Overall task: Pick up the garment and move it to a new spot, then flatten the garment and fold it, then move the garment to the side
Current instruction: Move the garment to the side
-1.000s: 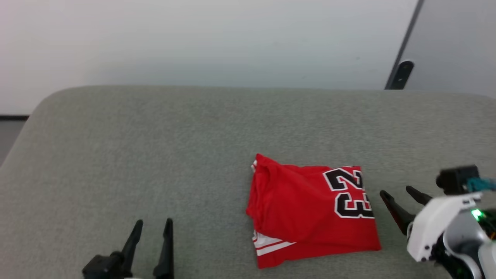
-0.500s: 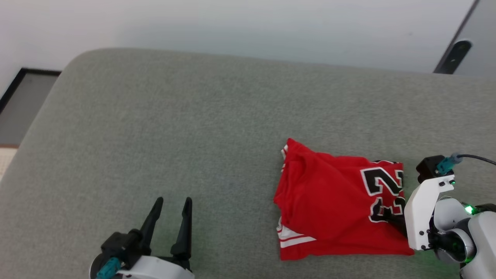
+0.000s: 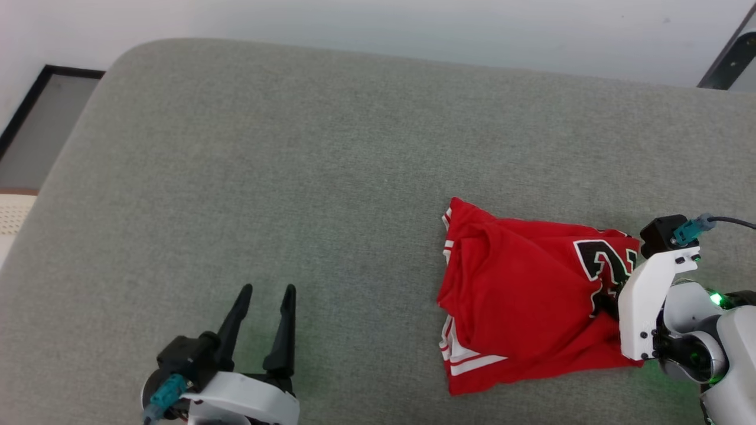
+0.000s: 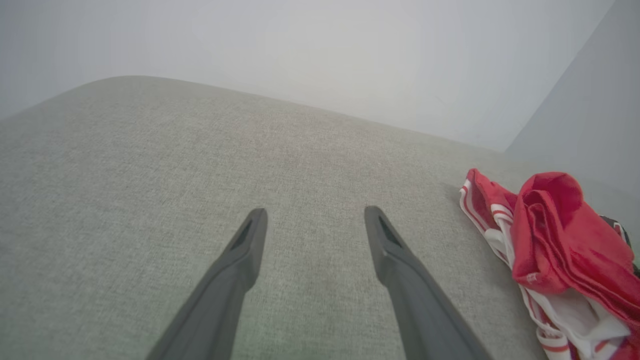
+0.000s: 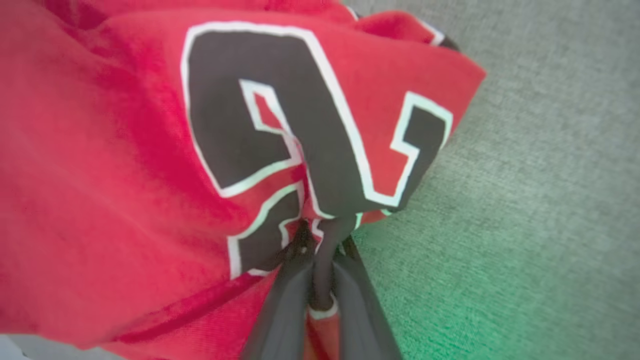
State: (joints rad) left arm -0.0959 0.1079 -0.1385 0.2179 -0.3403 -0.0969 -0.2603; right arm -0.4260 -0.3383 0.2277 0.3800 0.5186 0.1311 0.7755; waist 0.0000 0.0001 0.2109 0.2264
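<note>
Red jersey (image 3: 520, 295) lies bunched on the grey cushion (image 3: 295, 165), on our right. Our right gripper (image 5: 322, 239) pinches its edge by the number (image 5: 300, 125), maybe only some layers. We should lift slowly. Our left gripper (image 3: 263, 292) is wide open, empty.

Indoors, in a plain room; home or lab, cannot tell. Shown by a broad grey-green upholstered cushion (image 3: 295, 147) with rounded corners and a woven cover, set against a bare white wall (image 3: 413, 23). Beside its left corner, a patch of grey floor (image 3: 47, 141) edged by a black skirting strip (image 3: 71, 72). At the upper right, a slanting dark frame (image 3: 727, 56) bordering a grey panel (image 4: 590, 100).
</note>
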